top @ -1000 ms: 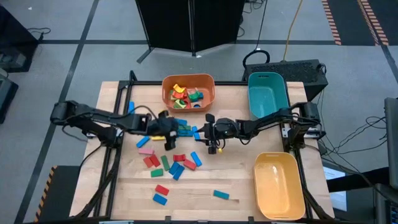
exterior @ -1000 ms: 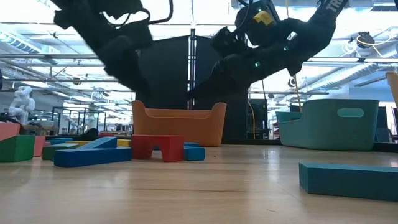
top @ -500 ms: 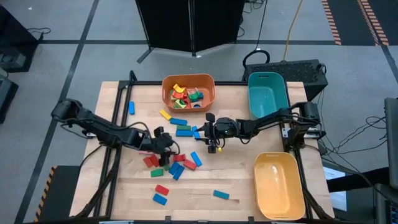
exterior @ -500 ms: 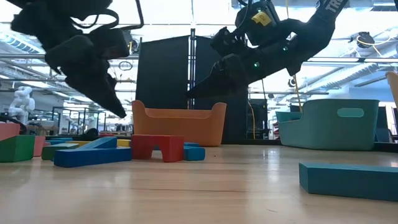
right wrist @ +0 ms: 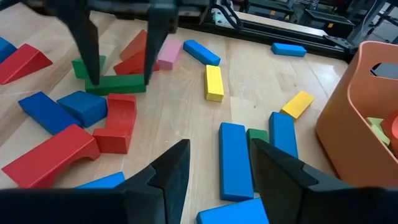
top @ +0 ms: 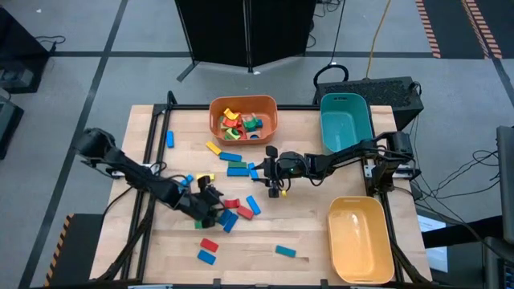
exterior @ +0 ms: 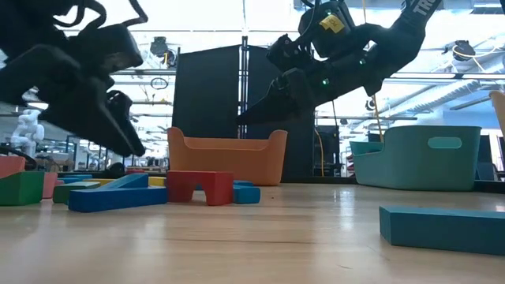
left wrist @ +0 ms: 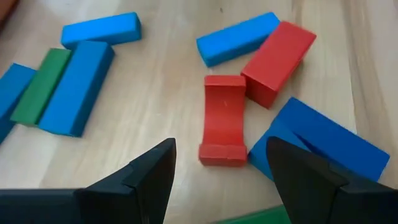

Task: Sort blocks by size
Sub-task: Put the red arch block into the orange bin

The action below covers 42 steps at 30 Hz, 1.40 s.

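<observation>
**Blocks spread across worktop, both grippers empty**

Blocks (top: 229, 210) lie scattered over the middle of the wooden worktop (top: 313, 233), with a further heap of mixed colours in the orange bin (top: 243, 117) at the far edge. At the left, a lone blue block (top: 169, 138) lies apart near the worktop's edge. The left gripper (top: 205, 210) is low over the main cluster, at its near-left side. Its jaws stand apart with nothing between them; in the right wrist view they straddle a green block (right wrist: 115, 84) that lies flat on the wood, and whether they touch it cannot be told. Just ahead of it, in its own wrist view, a red arch-shaped block (left wrist: 224, 119) lies on its side, touching a red brick (left wrist: 278, 61) and a dark blue block (left wrist: 320, 142); a pair of blue blocks with a green one (left wrist: 40, 87) lies farther off.

Near the front edge, a red block (top: 209, 244) and two blue ones lie well apart from the cluster.

The right gripper (top: 273, 183) hangs above the worktop's centre, beside a row of blue and green blocks (right wrist: 233, 160). Its jaws are parted and hold nothing.

At the right, a teal bin (top: 344, 120) stands at the far side and a yellow bin (top: 360, 238) at the near side.
</observation>
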Each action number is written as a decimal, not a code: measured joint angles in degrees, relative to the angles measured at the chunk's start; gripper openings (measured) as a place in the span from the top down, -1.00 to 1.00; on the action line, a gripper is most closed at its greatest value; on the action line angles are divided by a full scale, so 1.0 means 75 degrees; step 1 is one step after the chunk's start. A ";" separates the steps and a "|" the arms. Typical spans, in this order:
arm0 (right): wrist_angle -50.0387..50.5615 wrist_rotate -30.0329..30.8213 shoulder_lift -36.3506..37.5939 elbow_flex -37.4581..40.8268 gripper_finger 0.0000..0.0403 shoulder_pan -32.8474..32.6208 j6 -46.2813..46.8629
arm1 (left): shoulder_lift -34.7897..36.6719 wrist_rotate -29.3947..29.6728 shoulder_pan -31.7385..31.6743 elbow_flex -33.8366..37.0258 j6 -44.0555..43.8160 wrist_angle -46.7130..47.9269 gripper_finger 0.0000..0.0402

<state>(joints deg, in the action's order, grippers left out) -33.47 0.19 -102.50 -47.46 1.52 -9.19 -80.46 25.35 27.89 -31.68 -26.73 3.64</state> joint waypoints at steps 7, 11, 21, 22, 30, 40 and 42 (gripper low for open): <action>-0.0012 0.0006 0.0000 0.0000 0.22 0.0000 0.0020 | -0.0894 0.0310 0.0150 -0.0020 -0.0010 -0.0564 -0.25; -0.0015 0.0006 0.0000 0.0000 0.22 0.0000 0.0023 | -0.1152 0.0480 0.0150 -0.0035 -0.0027 -0.0812 -0.25; -0.0015 0.0006 0.0002 -0.0003 0.22 0.0000 0.0023 | -0.1190 0.0361 0.0143 -0.0032 -0.0003 -0.0319 -0.15; -0.0015 0.0006 0.0003 -0.0003 0.22 0.0000 0.0023 | -0.1210 0.0240 0.0141 0.0000 -0.0035 -0.0171 -0.14; -0.0020 0.0006 0.0003 -0.0012 0.22 0.0000 0.0020 | -0.1213 0.0148 0.0030 -0.0003 0.0089 -0.0092 -0.13; -0.0023 0.0006 0.0003 -0.0012 0.22 0.0000 0.0009 | -0.1227 0.0652 -0.0182 0.0012 0.0779 -0.0224 -0.13; -0.0020 0.0005 0.0003 -0.0012 0.22 0.0000 0.0005 | -0.1227 0.0611 -0.0299 0.0012 0.1025 -0.0362 -0.13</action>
<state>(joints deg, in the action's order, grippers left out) -33.63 0.22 -102.48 -47.55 1.52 -9.15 -89.67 29.93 25.65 -31.59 -19.05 0.93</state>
